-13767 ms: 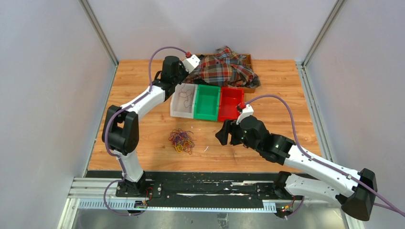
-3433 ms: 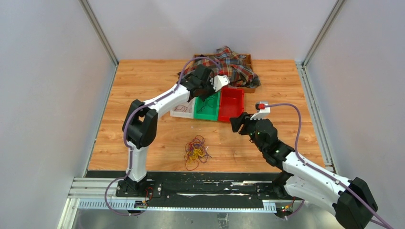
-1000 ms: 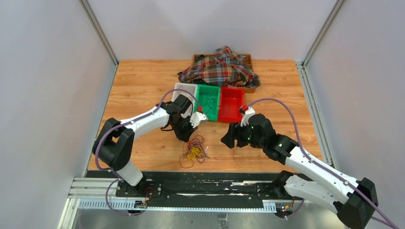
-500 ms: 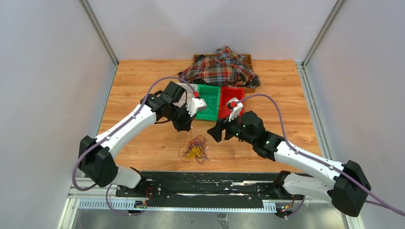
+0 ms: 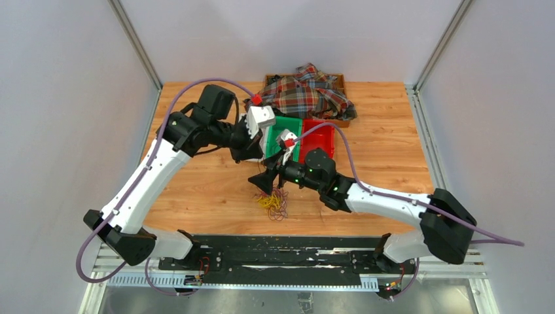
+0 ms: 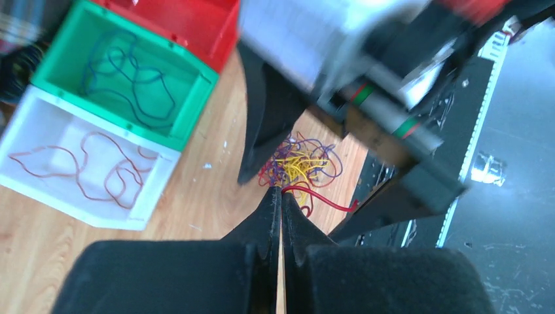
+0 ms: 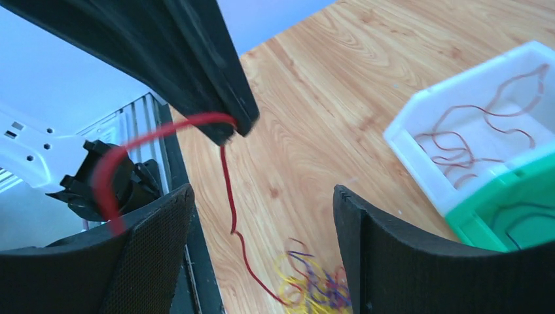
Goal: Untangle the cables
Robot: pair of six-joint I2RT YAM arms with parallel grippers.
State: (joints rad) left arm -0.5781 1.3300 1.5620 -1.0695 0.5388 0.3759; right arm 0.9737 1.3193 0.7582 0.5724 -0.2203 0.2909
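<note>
A wood-grain table [image 5: 196,190] sat between pale walls [image 5: 59,131]. The thin cables [image 5: 273,201] lay as a yellow, purple and red tangle near its front edge. The left gripper [image 6: 280,195] was clenched on one red cable [image 7: 227,183] hanging to the tangle; the right gripper [image 7: 258,203] stood released beside it.

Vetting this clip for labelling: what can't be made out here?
White bin: top view, almost hidden under the left arm.
Red cable: right wrist view, far end lost in the cable tangle.
Right gripper: left wrist view, blurred.
Red bin: left wrist view, cut off by top edge.
</note>
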